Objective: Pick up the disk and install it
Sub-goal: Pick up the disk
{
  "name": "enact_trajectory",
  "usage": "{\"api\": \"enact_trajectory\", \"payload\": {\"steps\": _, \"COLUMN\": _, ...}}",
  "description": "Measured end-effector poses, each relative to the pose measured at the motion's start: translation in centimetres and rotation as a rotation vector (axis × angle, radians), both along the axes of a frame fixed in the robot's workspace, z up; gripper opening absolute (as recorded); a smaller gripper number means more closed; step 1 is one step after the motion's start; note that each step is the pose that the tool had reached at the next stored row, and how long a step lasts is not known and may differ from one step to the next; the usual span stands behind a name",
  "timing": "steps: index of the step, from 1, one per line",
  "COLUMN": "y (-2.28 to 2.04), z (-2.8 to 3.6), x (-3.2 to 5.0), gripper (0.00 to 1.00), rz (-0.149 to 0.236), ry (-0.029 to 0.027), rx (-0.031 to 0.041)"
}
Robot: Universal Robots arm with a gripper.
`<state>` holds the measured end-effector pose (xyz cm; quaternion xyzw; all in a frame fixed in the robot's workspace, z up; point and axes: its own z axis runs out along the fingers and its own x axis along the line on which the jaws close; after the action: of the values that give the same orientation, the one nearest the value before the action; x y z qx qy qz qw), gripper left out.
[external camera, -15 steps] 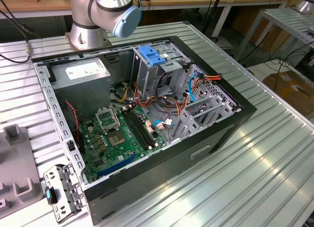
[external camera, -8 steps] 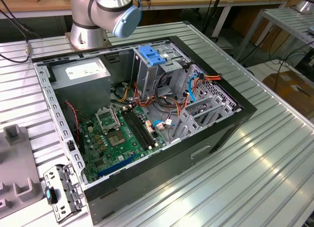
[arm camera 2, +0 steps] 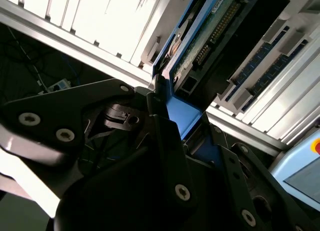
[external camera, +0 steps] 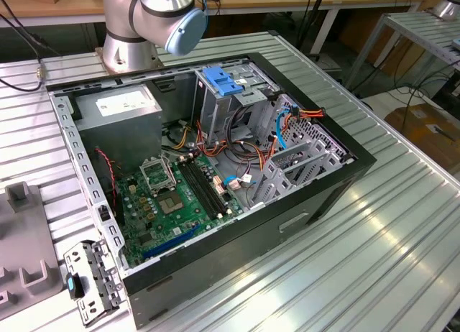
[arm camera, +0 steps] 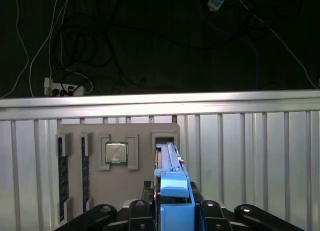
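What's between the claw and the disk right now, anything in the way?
Nothing visible. In the first wrist view the claw is closed on the disk's blue bracket, with no gap on either side. The disk stands on edge in a slot of the grey tray, beside the CPU.

An open computer case (external camera: 237,264) is being carried by the counter (external camera: 388,260); a chip (arm camera: 116,153) is being held by a grey tray (arm camera: 120,191).
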<state>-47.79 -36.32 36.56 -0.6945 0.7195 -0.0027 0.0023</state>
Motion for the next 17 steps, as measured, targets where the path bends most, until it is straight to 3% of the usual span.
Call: {"api": "enact_trajectory", "payload": {"steps": 17, "y": 0.0, "z": 0.76, "x": 0.0, "gripper": 0.37, "rz": 0.0, "ry": 0.0, "rx": 0.0}}
